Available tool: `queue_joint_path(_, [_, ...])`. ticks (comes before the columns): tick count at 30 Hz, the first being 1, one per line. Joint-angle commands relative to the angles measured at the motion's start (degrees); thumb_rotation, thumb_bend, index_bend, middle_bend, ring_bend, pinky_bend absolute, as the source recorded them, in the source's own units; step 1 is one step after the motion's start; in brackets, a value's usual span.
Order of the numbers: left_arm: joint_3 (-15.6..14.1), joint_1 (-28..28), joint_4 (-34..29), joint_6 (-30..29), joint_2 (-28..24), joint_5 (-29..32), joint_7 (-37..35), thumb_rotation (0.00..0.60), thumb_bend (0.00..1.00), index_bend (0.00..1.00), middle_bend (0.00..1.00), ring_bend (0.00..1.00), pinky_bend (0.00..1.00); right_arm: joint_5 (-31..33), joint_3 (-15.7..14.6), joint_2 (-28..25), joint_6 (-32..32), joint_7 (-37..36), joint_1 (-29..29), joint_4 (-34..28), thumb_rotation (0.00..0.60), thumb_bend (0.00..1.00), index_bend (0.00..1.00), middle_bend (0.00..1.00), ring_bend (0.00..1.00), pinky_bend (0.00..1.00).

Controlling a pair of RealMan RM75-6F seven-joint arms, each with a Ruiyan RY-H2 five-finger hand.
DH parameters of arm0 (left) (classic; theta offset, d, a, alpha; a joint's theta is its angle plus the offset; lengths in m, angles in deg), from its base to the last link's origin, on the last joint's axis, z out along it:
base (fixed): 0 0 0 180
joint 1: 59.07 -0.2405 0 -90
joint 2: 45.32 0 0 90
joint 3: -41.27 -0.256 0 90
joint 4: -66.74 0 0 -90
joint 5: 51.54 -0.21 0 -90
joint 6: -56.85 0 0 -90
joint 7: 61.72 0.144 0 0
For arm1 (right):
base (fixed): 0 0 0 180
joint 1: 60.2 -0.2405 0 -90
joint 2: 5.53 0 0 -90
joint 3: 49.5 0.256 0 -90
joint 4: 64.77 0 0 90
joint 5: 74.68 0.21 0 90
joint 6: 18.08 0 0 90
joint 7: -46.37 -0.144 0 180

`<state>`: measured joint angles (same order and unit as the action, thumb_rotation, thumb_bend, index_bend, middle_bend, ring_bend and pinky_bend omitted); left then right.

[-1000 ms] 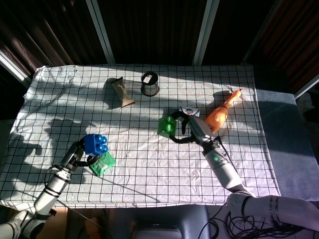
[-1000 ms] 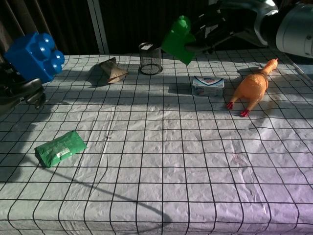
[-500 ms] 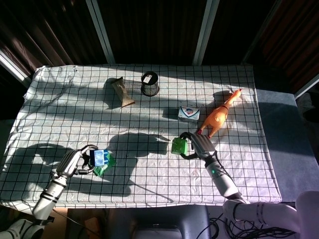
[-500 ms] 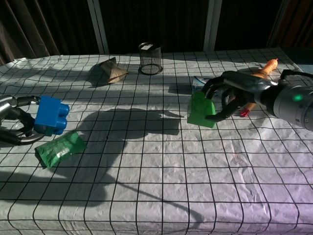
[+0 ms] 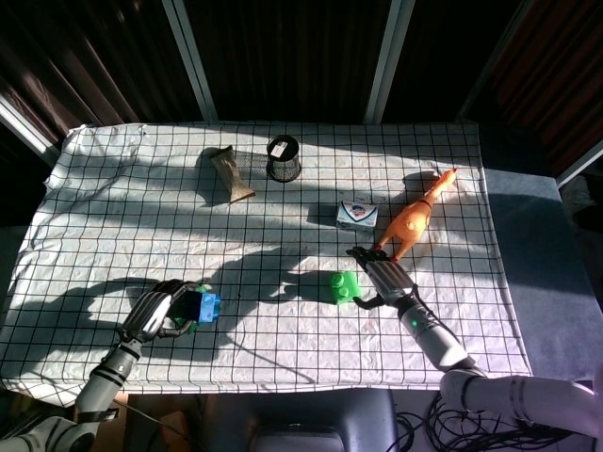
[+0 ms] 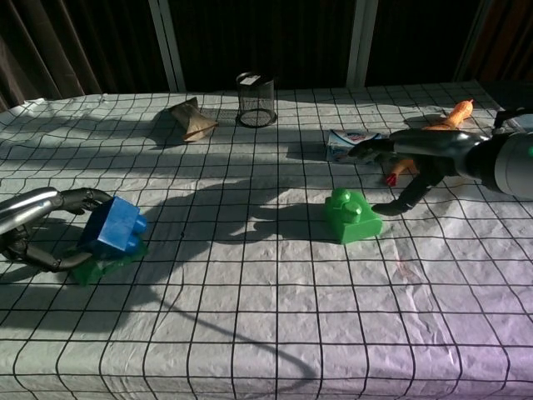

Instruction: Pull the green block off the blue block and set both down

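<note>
The green block (image 6: 351, 215) (image 5: 344, 285) stands alone on the checked cloth, right of the middle. My right hand (image 6: 410, 167) (image 5: 382, 279) lies just to its right with fingers spread; one fingertip is close to the block's side, but the hand grips nothing. At the front left the blue block (image 6: 113, 227) (image 5: 208, 307) rests tilted on a green packet (image 6: 107, 262). My left hand (image 6: 42, 229) (image 5: 158, 311) curls around the blue block from the left and holds it, fingers touching its top and lower edge.
A wire mesh cup (image 6: 256, 100) and a brown packet (image 6: 191, 119) stand at the back. A white box (image 6: 354, 143) and an orange rubber chicken (image 6: 445, 117) lie just behind the right hand. The table's front edge runs close to the left hand.
Both hands came down to the table. The right hand let go of the green block and spread its fingers. The left hand lowered the blue block onto the green packet.
</note>
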<state>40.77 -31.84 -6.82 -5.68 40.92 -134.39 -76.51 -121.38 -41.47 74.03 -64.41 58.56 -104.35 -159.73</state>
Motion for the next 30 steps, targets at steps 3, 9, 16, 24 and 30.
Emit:
queue_joint_path(3, [-1.58,-1.73,-5.99,-8.11,-6.56,-6.41,-1.43,0.6,0.32,0.04,0.01,0.0,0.02,-4.2,1.2,-9.1,-0.25,-4.5,2.69,-7.24,0.6,0.2,0.0,0.0,0.0,0.0])
queue_joint_path(9, [-1.79,-5.38,-9.44,-18.48,-11.77,-11.5,3.8,0.6,0.3,0.01,0.0,0.0,0.0,-12.78,-0.27,-17.95,-6.65,-7.71,9.02,-14.09,0.6,0.2,0.0,0.0,0.0,0.0])
queue_joint_path(16, [-2.34,-19.23,-9.02,-37.57,-15.33,-10.06,16.13,0.6,0.37,0.01,0.0,0.0,0.0,-23.8,-12.35,-24.9,-27.25,6.1,25.35,-16.2,0.6,0.2,0.0,0.01,0.0,0.01])
queue_joint_path(24, [-2.33,-21.21,-13.55,-31.36,-17.27,-3.9,21.04,0.6,0.37,0.0,0.0,0.0,0.0,-26.43,-12.3,-14.03,-43.92,6.27,37.6,-2.84,0.6,0.2,0.0,0.02,0.0,0.0])
queue_joint_path(30, [-2.07,-20.72,-15.34,-28.52,-17.87,-3.97,22.48,0.6,0.38,0.0,0.0,0.0,0.0,-26.91,-9.98,-13.49,-44.85,4.19,38.81,-1.19,0.6,0.2,0.0,0.02,0.0,0.0])
